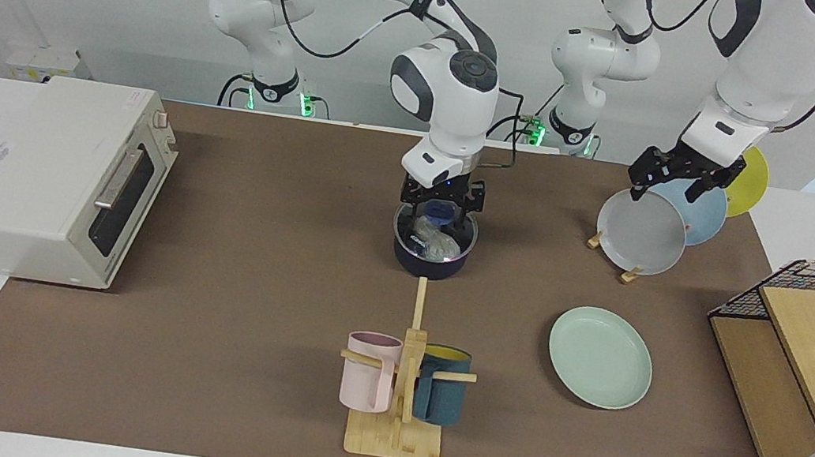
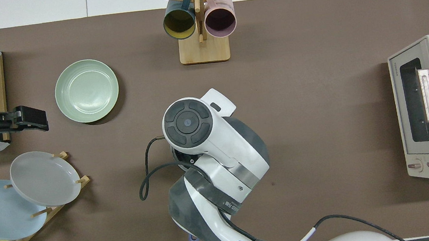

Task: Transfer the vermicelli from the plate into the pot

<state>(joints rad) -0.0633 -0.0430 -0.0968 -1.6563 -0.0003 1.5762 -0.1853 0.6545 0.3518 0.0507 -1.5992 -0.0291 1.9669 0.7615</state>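
Inside the round dark pot (image 1: 430, 252) mid-worktop lies translucent stringy vermicelli (image 1: 431, 238); right gripper (image 1: 440, 211) sits at its rim, jaws unclear. Smooth mint plate (image 1: 600, 357) bare. Left gripper (image 1: 669, 174) waits over the plate rack (image 1: 631, 274), jaws spread.

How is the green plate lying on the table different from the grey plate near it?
The green plate lies flat on the table; the grey plate stands tilted on edge in a wooden rack. The green one sits alone, while the grey one has a light blue plate stacked beside it. The green plate is farther from the robots, and the left tool hangs over the grey one. Both are round, shallow and bare.
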